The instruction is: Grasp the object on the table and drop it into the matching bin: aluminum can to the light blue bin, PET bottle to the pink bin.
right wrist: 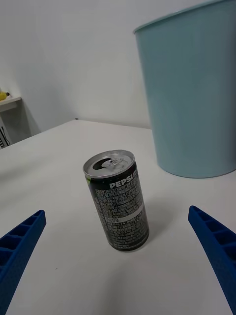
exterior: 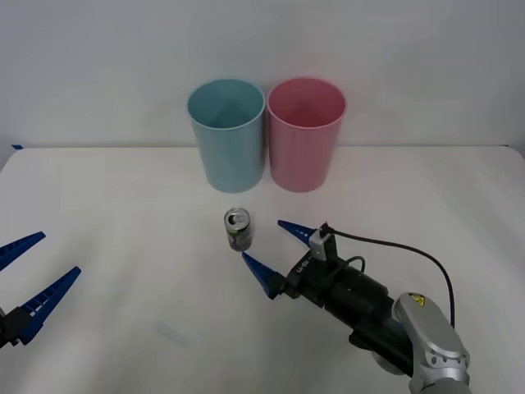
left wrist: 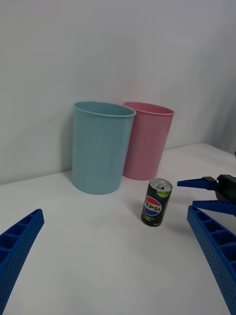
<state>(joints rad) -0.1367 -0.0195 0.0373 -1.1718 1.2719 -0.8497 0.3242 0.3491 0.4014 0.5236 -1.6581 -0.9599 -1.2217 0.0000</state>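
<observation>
The front view looks down from above the arms at the table [exterior: 123,213]. The right wrist view sits low and close to the can [right wrist: 119,199]. The left wrist view sits farther off. All 3 share the can and blue bin [left wrist: 101,146].

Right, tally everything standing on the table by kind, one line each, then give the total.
Bins: 2, the light blue bin and the pink bin
Cans: 1, the aluminum can
Total: 3
</observation>
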